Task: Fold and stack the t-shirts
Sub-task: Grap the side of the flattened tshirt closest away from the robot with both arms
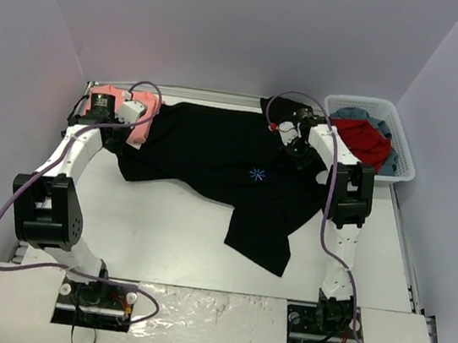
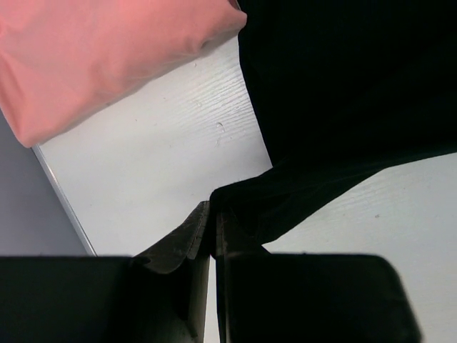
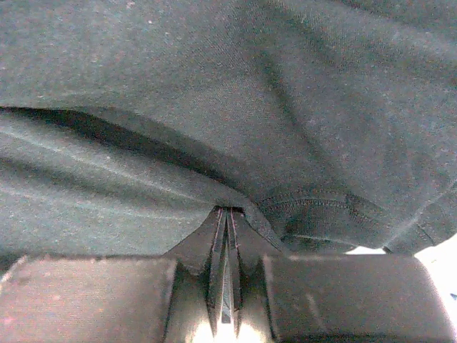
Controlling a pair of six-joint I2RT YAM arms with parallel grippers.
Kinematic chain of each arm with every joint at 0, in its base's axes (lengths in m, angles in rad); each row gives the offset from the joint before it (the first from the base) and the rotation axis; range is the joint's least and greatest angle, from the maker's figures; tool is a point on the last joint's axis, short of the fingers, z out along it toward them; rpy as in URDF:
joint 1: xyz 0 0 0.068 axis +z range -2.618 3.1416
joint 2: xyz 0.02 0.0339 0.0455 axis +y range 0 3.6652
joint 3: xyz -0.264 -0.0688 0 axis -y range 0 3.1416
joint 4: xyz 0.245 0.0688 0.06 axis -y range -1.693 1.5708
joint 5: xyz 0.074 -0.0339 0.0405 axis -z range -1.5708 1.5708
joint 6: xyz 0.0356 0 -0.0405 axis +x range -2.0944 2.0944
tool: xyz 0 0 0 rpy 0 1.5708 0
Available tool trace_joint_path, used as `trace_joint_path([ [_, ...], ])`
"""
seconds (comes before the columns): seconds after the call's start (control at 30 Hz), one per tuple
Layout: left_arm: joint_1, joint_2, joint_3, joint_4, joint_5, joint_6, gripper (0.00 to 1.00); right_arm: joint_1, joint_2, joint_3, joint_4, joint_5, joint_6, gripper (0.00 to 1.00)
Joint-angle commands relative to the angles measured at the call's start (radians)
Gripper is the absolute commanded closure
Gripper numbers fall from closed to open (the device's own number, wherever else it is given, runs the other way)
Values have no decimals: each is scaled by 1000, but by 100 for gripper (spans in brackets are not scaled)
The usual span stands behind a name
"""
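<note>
Left claw (image 2: 213,214) was clenched on a corner of the black tee (image 1: 215,148), the cloth running straight into its closed tips. Right claw (image 3: 228,211) was clamped the same way on a fold of that tee, close to a stitched hem.

From above, the black tee lay across the far half of the table (image 1: 169,231) with its blue print showing. Its far edge lay free beyond the two claws, and its near part trailed in an uneven, rumpled flap toward the right arm. The pink tee (image 2: 107,50) sat in the far left corner, just beside the black one and partly hidden by the left wrist. It looked compact, probably already folded. A basket (image 1: 373,103) holding red and blue cloth stood at far right.

The step in hand seemed to be spreading the black tee flat before its first fold, and no fold showed yet. The next move likely called for the right claw to travel toward the middle of the table, the left staying put. That would let the rumpled flap smooth out on bare table, clear of the pink tee, before either grip let go.
</note>
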Motion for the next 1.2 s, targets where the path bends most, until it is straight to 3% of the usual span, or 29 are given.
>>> trace_joint_path([
  [0.0,10,-58,25,-26,17,-16,98,-6,-126,-23,-43,-37,-2,100],
  [0.03,10,-66,19,-26,15,-16,98,-5,-152,-42,-44,-40,-5,100],
  [0.17,10,-101,-7,-26,22,-16,98,0,-290,-158,-43,-41,-8,82],
  [0.23,10,-122,-22,-26,29,-16,98,13,-393,-232,-46,-26,-26,79],
  [0.27,10,-138,-42,-26,38,-17,98,32,-487,-345,-49,0,-43,75],
  [0.4,10,-147,-64,-26,43,-19,98,56,-597,-517,-89,-12,-79,69],
  [0.63,10,-150,-107,11,80,-37,98,232,-799,-767,-178,-17,-80,68],
  [0.83,12,-159,-125,15,84,-43,97,345,-853,-861,-198,-14,-44,62],
  [1.17,12,-155,-131,20,65,-45,98,572,-798,-920,-181,-34,59,56],
])
